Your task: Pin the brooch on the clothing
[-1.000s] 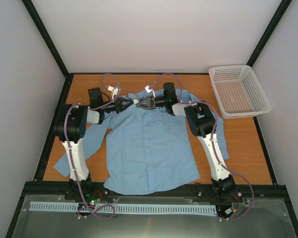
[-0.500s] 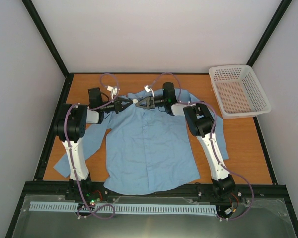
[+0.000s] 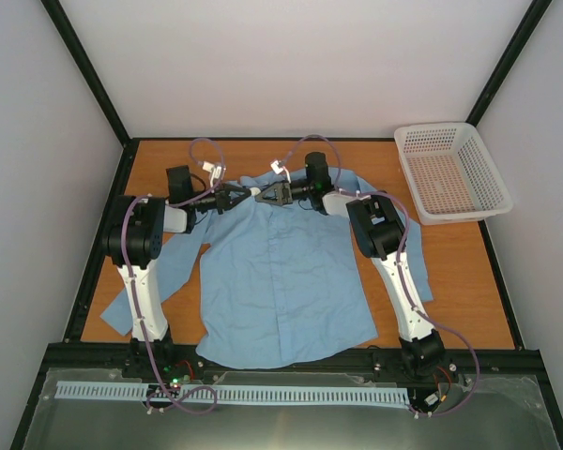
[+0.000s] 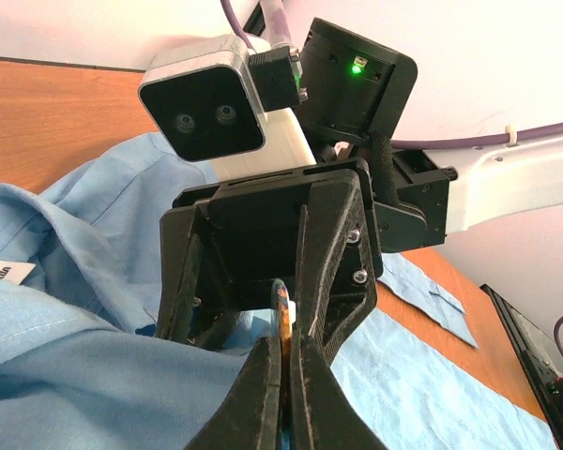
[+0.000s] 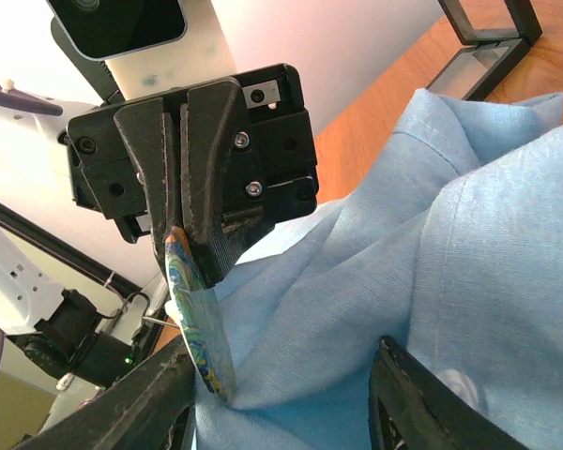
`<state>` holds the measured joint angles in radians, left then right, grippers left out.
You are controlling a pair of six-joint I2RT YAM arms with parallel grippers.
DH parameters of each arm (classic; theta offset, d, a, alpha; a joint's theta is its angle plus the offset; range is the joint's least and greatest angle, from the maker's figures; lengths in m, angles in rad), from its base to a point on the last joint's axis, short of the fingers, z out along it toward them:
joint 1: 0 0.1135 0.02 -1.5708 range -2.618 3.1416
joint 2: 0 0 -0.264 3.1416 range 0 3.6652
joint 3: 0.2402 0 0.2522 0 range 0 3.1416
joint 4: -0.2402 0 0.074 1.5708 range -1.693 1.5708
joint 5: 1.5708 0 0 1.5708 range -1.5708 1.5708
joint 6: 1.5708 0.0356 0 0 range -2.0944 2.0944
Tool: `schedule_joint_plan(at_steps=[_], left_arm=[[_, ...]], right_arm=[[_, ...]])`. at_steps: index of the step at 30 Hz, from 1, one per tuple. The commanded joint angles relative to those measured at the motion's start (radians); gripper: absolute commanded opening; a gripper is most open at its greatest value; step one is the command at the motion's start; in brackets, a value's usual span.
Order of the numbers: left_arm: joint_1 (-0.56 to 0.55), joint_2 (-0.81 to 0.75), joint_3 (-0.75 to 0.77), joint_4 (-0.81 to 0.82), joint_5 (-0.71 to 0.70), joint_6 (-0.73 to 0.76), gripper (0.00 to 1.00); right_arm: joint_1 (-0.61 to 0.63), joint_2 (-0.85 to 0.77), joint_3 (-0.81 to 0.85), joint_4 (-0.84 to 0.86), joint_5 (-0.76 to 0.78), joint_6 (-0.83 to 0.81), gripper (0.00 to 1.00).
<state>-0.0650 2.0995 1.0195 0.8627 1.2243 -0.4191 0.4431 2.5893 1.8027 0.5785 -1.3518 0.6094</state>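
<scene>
The light blue shirt (image 3: 281, 272) lies flat on the table, collar at the far end. Both grippers meet over the collar. My left gripper (image 3: 240, 196) is shut on the brooch (image 5: 193, 323), a small disc with a green-blue swirl, held by its top edge. A thin pin sticks out behind it, and its lower edge touches a raised fold of shirt (image 5: 375, 281). In the left wrist view the brooch (image 4: 282, 314) shows edge-on between the closed fingers (image 4: 263, 394). My right gripper (image 5: 281, 403) is open, its fingers (image 5: 141, 403) either side of the fold.
A white mesh basket (image 3: 450, 173) stands at the far right. A small black hinged box (image 3: 179, 180) lies open beside the left sleeve, also in the right wrist view (image 5: 488, 47). Black frame rails edge the table.
The right wrist has shifted slightly toward the left gripper at the collar. The left arm holds its place with the brooch.
</scene>
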Motion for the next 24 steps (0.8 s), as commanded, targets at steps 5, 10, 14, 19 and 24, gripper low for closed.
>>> schedule_joint_plan(at_steps=[5, 10, 14, 19, 24], left_arm=[[0.001, -0.005, 0.025, -0.007, 0.053, 0.041, 0.01], [0.001, -0.005, 0.030, -0.007, 0.059, 0.028, 0.01], [0.002, 0.012, 0.036, 0.036, 0.063, -0.028, 0.01], [0.002, 0.019, 0.033, 0.074, 0.064, -0.058, 0.01], [0.004, 0.017, 0.028, 0.081, 0.068, -0.061, 0.01]], right_arm=[[0.014, 0.023, 0.068, -0.164, 0.022, -0.114, 0.46], [0.016, 0.022, 0.066, -0.162, 0.007, -0.131, 0.48], [0.018, 0.012, 0.053, -0.154, -0.020, -0.158, 0.52], [0.020, 0.011, 0.040, -0.118, -0.028, -0.144, 0.53], [0.019, 0.019, 0.036, -0.048, -0.024, -0.094, 0.52]])
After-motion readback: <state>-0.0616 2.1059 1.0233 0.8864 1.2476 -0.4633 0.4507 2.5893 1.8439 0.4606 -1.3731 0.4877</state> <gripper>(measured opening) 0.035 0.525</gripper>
